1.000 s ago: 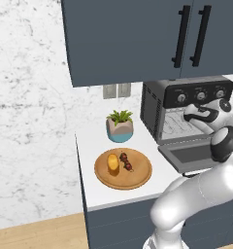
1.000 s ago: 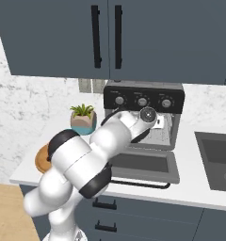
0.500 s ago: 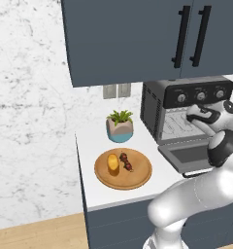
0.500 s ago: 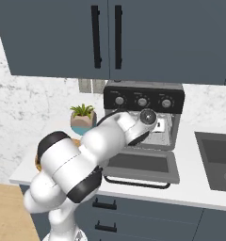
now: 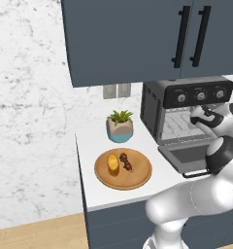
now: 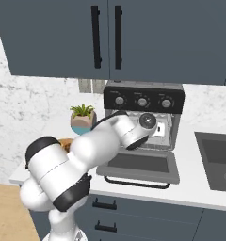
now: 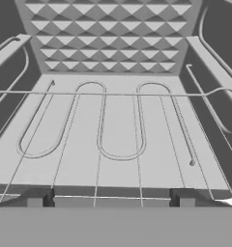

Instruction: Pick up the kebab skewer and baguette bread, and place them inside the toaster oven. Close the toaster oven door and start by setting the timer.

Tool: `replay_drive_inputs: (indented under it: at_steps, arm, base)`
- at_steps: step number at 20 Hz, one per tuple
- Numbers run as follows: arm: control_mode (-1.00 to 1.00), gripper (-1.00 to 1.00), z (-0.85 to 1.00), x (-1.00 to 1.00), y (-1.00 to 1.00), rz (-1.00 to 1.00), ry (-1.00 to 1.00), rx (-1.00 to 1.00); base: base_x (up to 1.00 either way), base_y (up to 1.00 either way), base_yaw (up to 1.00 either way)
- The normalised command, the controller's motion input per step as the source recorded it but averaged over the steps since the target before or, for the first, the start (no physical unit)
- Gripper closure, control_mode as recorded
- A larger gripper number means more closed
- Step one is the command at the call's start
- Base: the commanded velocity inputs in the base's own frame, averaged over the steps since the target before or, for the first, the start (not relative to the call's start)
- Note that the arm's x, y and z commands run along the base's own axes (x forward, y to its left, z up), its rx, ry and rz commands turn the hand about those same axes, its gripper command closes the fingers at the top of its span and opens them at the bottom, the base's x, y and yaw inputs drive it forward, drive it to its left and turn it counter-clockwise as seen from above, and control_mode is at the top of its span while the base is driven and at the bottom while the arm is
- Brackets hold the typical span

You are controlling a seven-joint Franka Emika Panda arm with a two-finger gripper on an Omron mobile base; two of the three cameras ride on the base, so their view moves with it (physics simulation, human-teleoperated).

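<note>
Golden bread point(image 5: 112, 162) and the dark red skewer point(image 5: 125, 162) lay side by side on a wooden plate point(image 5: 137, 179) left of the oven point(image 5: 155, 107). A potted plant point(image 5: 120, 126) stood behind the plate. The oven door point(image 5: 189, 155) hung down flat. The gripper point(image 5: 198, 119) reached into the oven mouth, jaws spread, holding nothing, over the wire rack point(image 7: 119, 127).
</note>
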Motion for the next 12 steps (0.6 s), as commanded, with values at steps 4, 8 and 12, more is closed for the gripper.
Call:
replay_drive_inputs:
  at_steps: [4,8,12]
  arm:
    - [-1.0,-1.0,-0.59,-0.55,0.0,0.0,0.06,0.0]
    - [-1.0,-1.0,-0.6,-0.57,0.0,0.0,0.07,0.0]
    - [-1.0,-1.0,-0.52,-0.5,0.0,0.0,0.07,0.0]
  base:
    - [0.0,0.0,0.0]
    - [0.0,0.0,0.0]
    - [0.0,0.0,0.0]
